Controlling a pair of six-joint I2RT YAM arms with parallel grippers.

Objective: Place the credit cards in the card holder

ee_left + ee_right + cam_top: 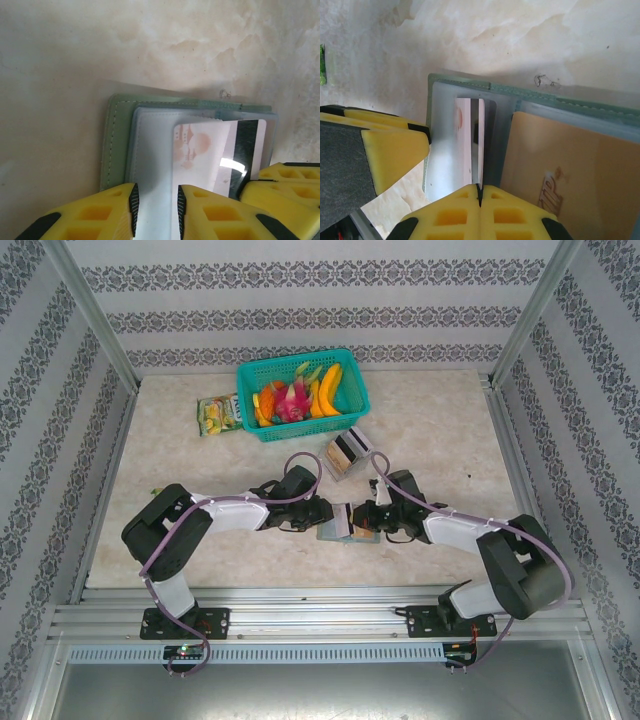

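Note:
The grey-green card holder (117, 142) lies open on the table, between the two arms in the top view (345, 527). A white credit card (210, 150) with a pink picture and a black stripe sits partly inside its clear pocket. My right gripper (480, 189) is shut on that card's near edge, seen edge-on (481, 145). An orange-brown card (570, 170) lies in the holder's other half. My left gripper (157, 205) hangs over the holder's clear pocket, jaws a little apart, nothing gripped between them. More cards stand in a small clear box (347, 453).
A teal basket (250, 375) of toy fruit stands at the back, with a yellow-green snack packet (218, 413) to its left. Patterned walls and metal rails close in the table (200, 460) on three sides.

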